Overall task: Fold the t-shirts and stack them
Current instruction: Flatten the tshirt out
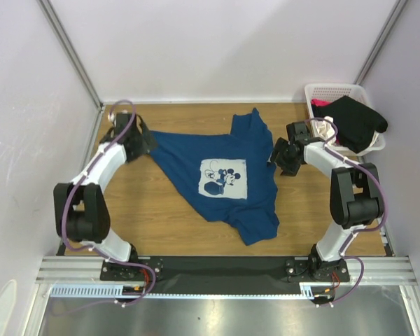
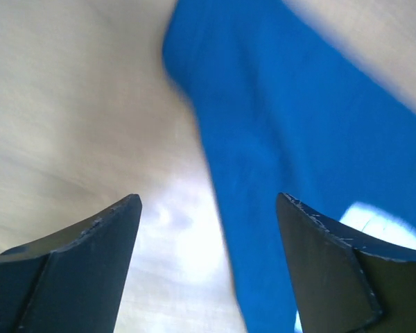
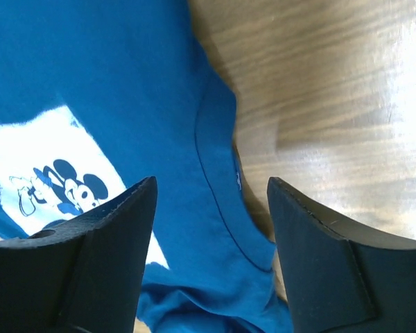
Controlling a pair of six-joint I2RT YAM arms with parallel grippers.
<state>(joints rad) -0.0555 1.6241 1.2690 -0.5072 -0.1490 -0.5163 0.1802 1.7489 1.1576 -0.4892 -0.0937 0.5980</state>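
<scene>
- Left hand (image 2: 206, 200) is hovering spread over dark blue cloth t-shirt (image 1: 183, 152) at its left tip; right hand (image 3: 211, 182), spread, over its collar.
- Shirt is lying rumpled, white square mouse print (image 1: 224, 179) up.

I can read no words, numbers or brand names anywhere from here. The only marking I find is the white square print (image 1: 224, 179) on the dark blue t-shirt (image 1: 182, 150), a cartoon mouse with no lettering I can make out. In the right wrist view, at about three o'clock from that print, a small pale tag (image 3: 236, 179) sits at the collar. It may carry text, but it is too small to read.
</scene>
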